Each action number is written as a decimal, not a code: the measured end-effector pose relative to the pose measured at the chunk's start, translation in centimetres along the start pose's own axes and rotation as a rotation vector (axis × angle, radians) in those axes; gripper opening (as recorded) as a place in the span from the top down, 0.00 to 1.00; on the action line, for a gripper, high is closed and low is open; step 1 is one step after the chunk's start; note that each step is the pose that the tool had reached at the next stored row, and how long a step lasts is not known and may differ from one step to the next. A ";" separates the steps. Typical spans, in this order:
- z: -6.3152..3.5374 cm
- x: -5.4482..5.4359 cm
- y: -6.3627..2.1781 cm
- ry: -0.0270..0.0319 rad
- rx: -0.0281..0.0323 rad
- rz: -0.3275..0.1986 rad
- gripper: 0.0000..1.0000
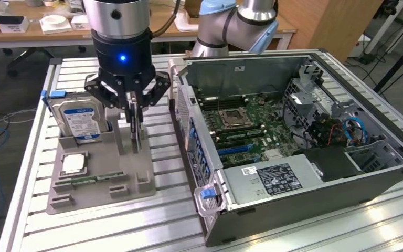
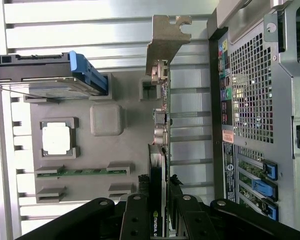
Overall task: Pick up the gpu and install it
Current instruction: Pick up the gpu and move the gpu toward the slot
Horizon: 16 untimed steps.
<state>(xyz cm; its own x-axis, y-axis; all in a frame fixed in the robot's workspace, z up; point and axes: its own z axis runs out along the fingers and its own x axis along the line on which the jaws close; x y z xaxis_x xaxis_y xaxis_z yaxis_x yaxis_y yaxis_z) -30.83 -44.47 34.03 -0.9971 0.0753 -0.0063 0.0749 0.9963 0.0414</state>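
I have the black pincer (image 1: 133, 111) clamped narrow on the thin black-and-green gpu card (image 1: 136, 137), directly beneath it, held on edge above the grey tray (image 1: 82, 197) left of centre, long axis running up-frame.

Bright overhead light, glare on table (image 1: 387, 216)

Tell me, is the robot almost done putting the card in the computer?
Not yet. Done: the gripper is at the gpu, seemingly closed on its top edge. In hand: the gpu, held upright above the gray holder. Left: carrying it over and fitting it inside the open computer case.
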 end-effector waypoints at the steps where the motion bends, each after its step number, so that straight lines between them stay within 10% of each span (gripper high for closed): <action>1: 0.00 0.0 0.00 0.0000 0.0000 0.000 0.74; 16: -1.12 0.0 0.05 0.0000 0.0000 0.000 0.74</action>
<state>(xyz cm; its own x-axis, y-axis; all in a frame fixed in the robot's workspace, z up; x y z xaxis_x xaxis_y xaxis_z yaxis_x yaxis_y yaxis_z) -30.83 -44.47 35.15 -0.9971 0.0753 -0.0063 0.0750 0.9963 0.0413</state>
